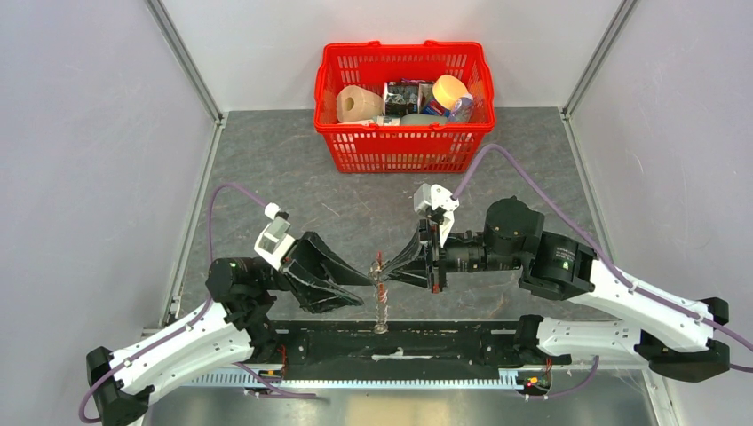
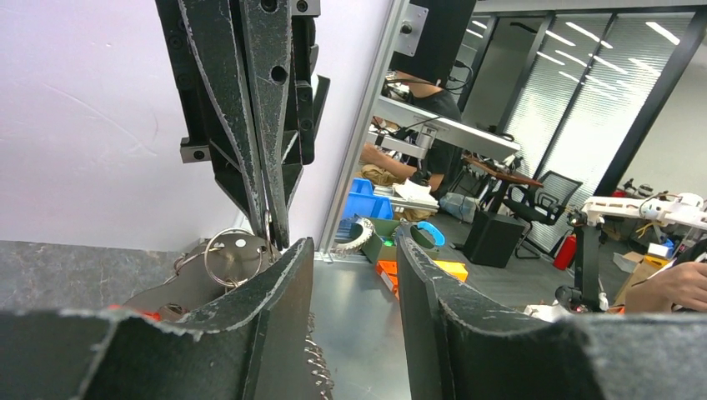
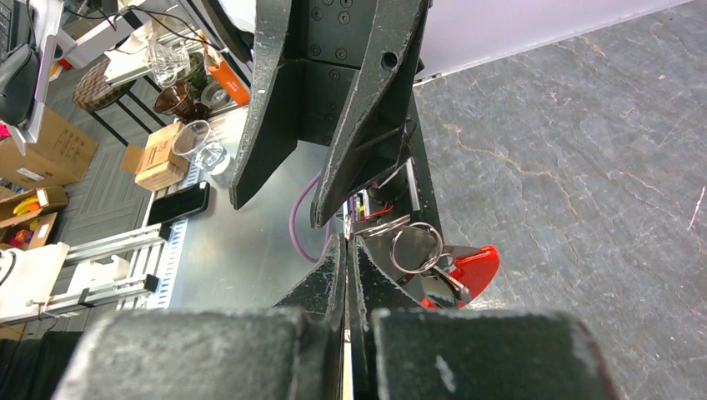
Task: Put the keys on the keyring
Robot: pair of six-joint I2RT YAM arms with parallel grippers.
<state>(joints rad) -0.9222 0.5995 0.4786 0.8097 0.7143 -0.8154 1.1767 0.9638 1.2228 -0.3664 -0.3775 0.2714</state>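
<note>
- The left gripper stands just left of the bunch with its jaws apart and nothing between them; its fingers are black wedges with rough, pale, chipped edges
- The keyring hangs between the two sets of fingertips, over the mottled grey, stone-look table by its near edge: a thin round wire split ring, a flat glossy red strap curving beside it, and a silvery coil of springy wire dangling below
- The key cannot be picked out for certain; a dark piece under the split ring in the right wrist view may be it, so whether it is threaded cannot be told
- The right gripper has its jaws pressed flat together, and they appear to pinch the rim of the split ring, holding the bunch up
- The step in hand looks like presenting the ring for threading: one arm steadies it while the other is free
- The next move likely calls for the left gripper to take hold of the key and work its hole along the stiff, springy coil; the thin, smooth wire may twist in the pinch
</note>
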